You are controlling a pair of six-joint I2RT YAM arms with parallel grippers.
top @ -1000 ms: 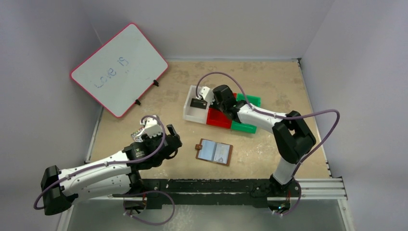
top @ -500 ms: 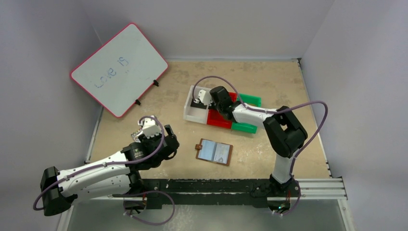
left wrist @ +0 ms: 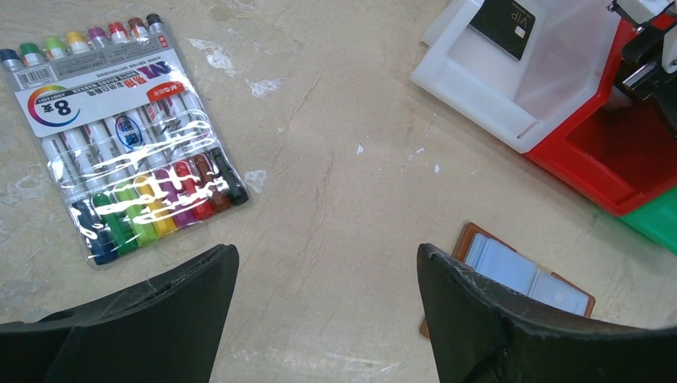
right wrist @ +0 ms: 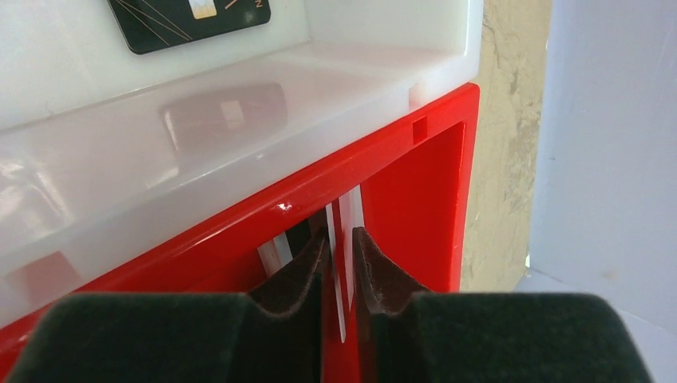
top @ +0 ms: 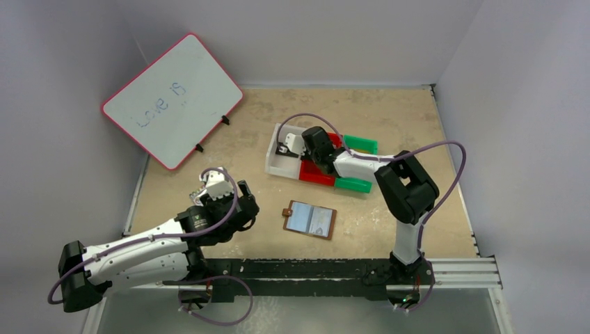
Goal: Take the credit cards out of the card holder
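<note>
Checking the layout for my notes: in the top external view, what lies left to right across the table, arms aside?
The whiteboard, white bin, red bin, green bin. The card holder overlaps the bins sideways, so I leave it out.

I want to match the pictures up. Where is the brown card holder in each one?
Top external: card holder, open on the table, near the middle.
Left wrist: bottom right, partly behind one of the left fingers.
Right wrist: not in it.
Shared landmark: the red bin, in all three views.
</note>
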